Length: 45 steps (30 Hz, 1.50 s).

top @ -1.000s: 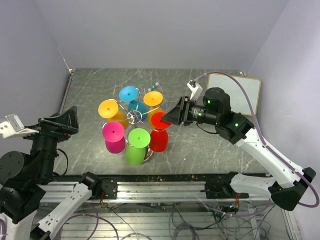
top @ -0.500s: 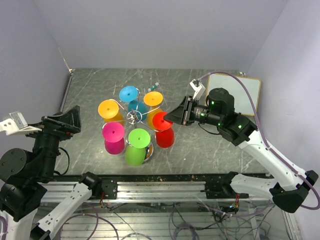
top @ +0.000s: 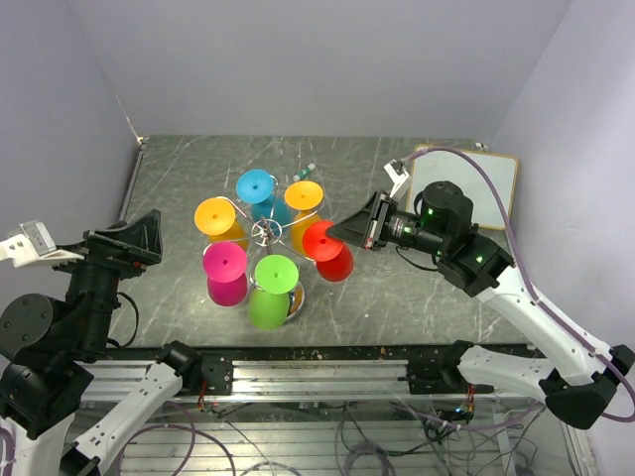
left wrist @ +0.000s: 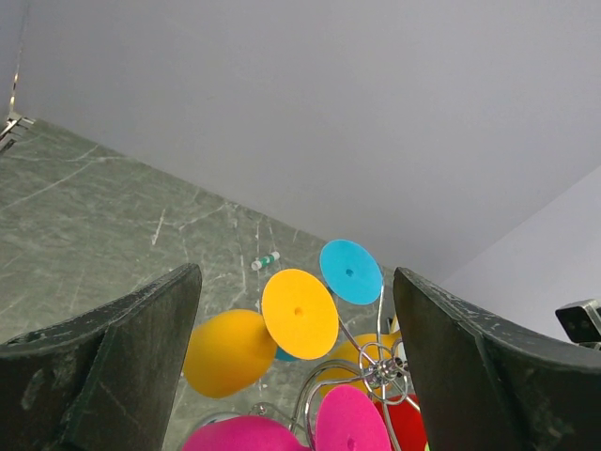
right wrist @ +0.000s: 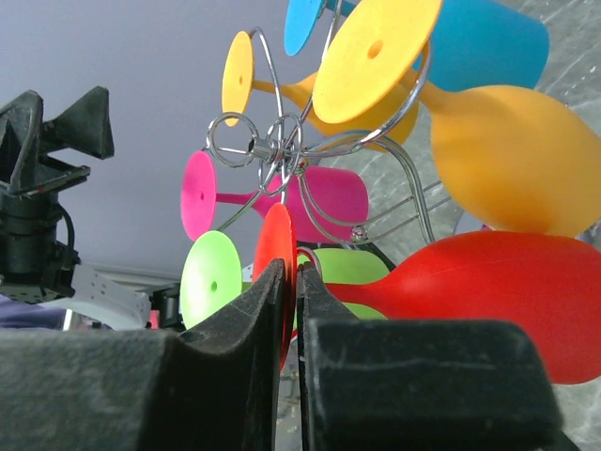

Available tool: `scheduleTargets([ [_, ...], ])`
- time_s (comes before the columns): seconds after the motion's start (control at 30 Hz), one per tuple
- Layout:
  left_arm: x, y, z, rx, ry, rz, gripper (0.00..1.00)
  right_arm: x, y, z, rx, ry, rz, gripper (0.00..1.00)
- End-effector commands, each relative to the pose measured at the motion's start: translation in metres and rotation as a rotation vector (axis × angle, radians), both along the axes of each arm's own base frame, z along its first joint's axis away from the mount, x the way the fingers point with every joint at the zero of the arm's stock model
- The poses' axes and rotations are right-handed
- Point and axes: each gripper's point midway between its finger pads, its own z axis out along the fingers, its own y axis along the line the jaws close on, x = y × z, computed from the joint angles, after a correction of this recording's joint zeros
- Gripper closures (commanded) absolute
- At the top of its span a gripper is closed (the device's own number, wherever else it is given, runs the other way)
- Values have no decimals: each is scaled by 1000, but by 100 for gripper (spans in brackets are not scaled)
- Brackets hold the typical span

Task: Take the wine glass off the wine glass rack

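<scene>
The chrome wine glass rack (top: 265, 232) stands mid-table with several coloured plastic wine glasses hanging upside down from its curled arms. My right gripper (top: 345, 234) is shut on the round foot of the red wine glass (top: 328, 252), whose bowl tilts out to the right of the rack. In the right wrist view the fingers (right wrist: 272, 310) pinch the red foot disc (right wrist: 277, 249), and the red bowl (right wrist: 488, 296) lies to the right. My left gripper (top: 139, 238) is open and empty, left of the rack; its view shows the rack hub (left wrist: 380, 368).
Yellow (top: 215, 215), blue (top: 256, 185), orange (top: 304, 195), pink (top: 225, 261) and green (top: 275, 274) glasses hang around the rack. A white board (top: 476, 178) lies at the far right. A small marker (top: 305, 171) lies behind the rack.
My right gripper has risen slightly with the red glass's foot in it. The red bowl has swung outward from under the rack. The left arm has barely moved.
</scene>
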Motion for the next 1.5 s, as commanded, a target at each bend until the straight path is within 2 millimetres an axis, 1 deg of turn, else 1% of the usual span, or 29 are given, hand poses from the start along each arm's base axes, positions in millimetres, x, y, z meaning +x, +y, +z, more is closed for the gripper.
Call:
scheduleTargets([
  [0.0,5,-7,1,0,7,-18,6,0,-3,5,64,54,-49,100],
  [0.1,6,-7,0,-1,10,-16,7,1,-7,7,88,100,-91,100],
  [0.2,7,-7,-1,0,11,-16,7,2,-9,2,104,187,-131,100],
  [0.4,9,-7,-3,0,22,-12,7,-5,-4,0,101,249,-95,100],
  [0.5,9,-6,-4,0,25,-7,7,-9,-3,2,120,255,-75,100],
  [0.63,9,-7,-3,0,24,-7,7,-9,-6,4,136,255,-87,100],
  [0.9,9,-7,-2,0,23,-7,7,-23,-2,16,170,246,-4,100],
  [1.1,11,-9,-2,1,23,-11,7,-24,3,14,173,265,22,100],
  [1.3,12,-9,-1,3,22,-11,7,-29,9,21,208,271,75,100],
  [1.47,14,-10,-1,5,23,-10,7,-25,13,19,213,288,77,100],
])
